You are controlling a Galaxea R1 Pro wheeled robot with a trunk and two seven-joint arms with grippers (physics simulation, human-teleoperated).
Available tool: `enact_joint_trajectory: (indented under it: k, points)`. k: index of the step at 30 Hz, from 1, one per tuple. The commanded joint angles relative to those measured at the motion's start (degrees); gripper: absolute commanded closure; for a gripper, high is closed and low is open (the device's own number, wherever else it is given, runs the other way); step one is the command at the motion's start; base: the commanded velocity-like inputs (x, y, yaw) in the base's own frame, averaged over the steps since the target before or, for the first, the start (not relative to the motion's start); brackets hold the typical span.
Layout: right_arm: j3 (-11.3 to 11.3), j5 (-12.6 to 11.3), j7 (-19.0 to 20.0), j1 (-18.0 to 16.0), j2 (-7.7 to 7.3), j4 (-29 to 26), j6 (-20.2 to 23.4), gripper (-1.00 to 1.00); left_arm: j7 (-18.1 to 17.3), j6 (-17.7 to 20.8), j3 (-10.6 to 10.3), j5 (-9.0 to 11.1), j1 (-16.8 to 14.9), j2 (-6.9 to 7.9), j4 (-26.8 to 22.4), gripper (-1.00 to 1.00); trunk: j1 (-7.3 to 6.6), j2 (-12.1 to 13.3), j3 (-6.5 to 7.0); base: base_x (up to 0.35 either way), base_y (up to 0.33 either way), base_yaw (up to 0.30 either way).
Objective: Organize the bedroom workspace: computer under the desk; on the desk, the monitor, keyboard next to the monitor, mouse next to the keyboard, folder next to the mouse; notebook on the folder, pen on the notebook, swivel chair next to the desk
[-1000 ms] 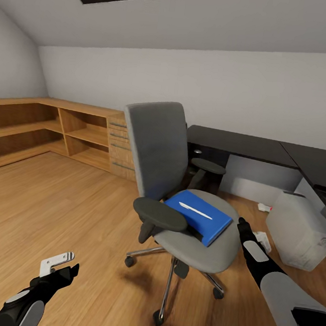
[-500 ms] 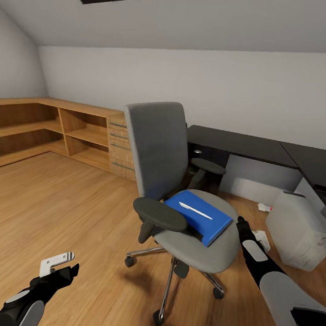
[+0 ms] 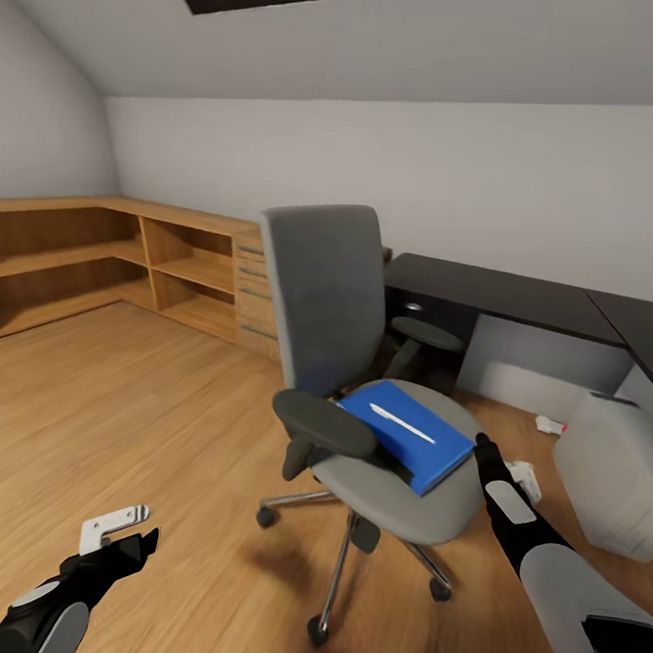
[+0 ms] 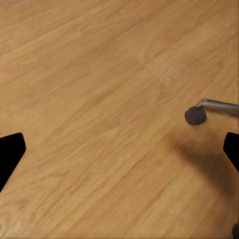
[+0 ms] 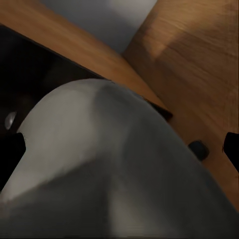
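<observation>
Barely started, I judge: blue folder [image 3: 408, 433] with pen [image 3: 402, 423] sits on the swivel chair [image 3: 362, 371] beside the counter [image 3: 530, 300]. Computer [image 3: 618, 473] stands nearby. My left end effector [image 3: 119, 529] and right end effector [image 3: 482, 452] gape empty.

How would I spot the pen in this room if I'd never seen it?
Find the grey swivel chair in the middle of the wooden floor, in front of the black desk. On its seat lies a bright blue folder, and the pen lies on top of that. It is the thin white stick, somewhat shorter than the folder.
</observation>
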Motion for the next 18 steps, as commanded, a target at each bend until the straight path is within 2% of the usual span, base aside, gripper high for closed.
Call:
enact_joint_trajectory:
  k: [1, 14, 18]
  points:
    - [0.2, -0.4, -0.3, 0.0, -0.01, -0.1, -0.1, -1.0, 0.5, 0.2, -0.1, 0.6, 0.0, 0.02, -0.1, -1.0, -0.01, 0.0, -0.05, 0.0, 0.0, 0.234]
    - [0.3, -0.3, 0.1, 0.0, -0.01, -0.1, -0.2, -1.0, 0.5, -0.1, -0.1, 0.5, 0.0, -0.05, 0.0, -1.0, -0.01, 0.0, -0.05, 0.002, 0.0, 0.266]
    - [0.3, -0.3, 0.2, 0.0, -0.01, -0.1, -0.2, -1.0, 0.5, -0.1, -0.3, 0.5, 0.0, -0.06, 0.1, -1.0, -0.01, 0.0, -0.05, 0.14, 0.0, 0.275]
